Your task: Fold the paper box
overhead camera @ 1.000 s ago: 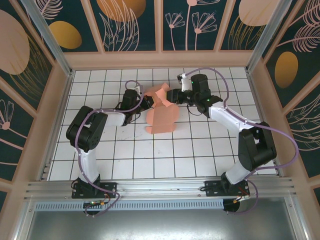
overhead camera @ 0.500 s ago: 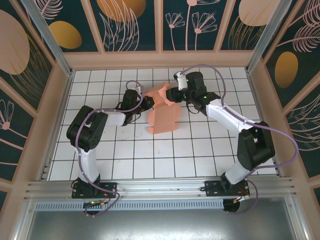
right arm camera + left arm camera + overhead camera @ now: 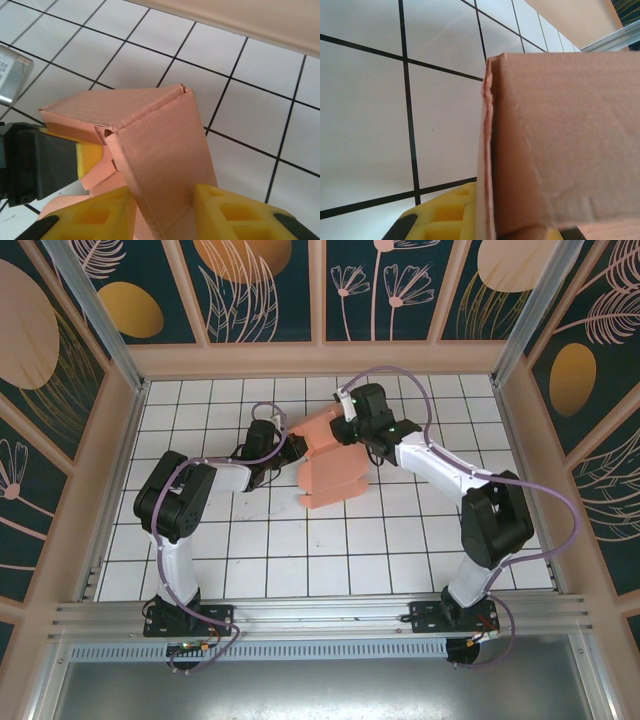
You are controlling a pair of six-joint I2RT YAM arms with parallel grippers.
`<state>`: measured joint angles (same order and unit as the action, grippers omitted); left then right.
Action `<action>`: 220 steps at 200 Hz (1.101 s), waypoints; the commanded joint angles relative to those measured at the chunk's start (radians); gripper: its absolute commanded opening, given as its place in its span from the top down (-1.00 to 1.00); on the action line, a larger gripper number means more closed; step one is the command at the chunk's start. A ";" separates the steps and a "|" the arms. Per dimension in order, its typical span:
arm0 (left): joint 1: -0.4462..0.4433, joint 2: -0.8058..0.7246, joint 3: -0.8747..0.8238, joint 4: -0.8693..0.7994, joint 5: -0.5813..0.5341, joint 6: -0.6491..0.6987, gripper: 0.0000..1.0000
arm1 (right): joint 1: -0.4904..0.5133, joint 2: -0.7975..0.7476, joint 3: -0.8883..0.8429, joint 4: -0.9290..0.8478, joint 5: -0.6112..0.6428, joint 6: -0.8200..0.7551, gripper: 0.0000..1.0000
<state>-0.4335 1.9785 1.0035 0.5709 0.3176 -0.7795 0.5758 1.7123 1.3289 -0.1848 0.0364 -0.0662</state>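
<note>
Salmon-pink matte card paper box point(image 3: 330, 478), creased, half-folded — left hand point(image 3: 291, 448) pinching edge, right hand point(image 3: 162, 212) part open astride panel

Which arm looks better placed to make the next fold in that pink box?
Right, probably. The right claw has the raised end panel of the paper box between its fingers, free to press it over. The left claw is shut on the box's edge, anchoring it.

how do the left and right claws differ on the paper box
The left claw is shut on the paper box's left edge; the right claw's fingers stand apart astride a panel. The left points in from the left, the right from the far right. Both have yellow pads.
</note>
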 commanded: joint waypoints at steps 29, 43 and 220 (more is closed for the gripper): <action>-0.001 0.005 0.041 0.041 0.047 -0.006 1.00 | 0.051 0.064 0.046 -0.044 0.199 -0.062 0.34; -0.001 0.005 0.042 0.041 0.048 -0.006 1.00 | 0.064 0.077 0.055 -0.044 0.254 -0.063 0.36; 0.000 0.002 0.035 0.044 0.052 -0.012 1.00 | 0.173 0.214 0.101 -0.041 0.649 -0.120 0.51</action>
<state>-0.4301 1.9976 1.0084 0.5339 0.3145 -0.7834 0.7460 1.9034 1.4078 -0.2005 0.6750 -0.1856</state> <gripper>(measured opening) 0.063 0.244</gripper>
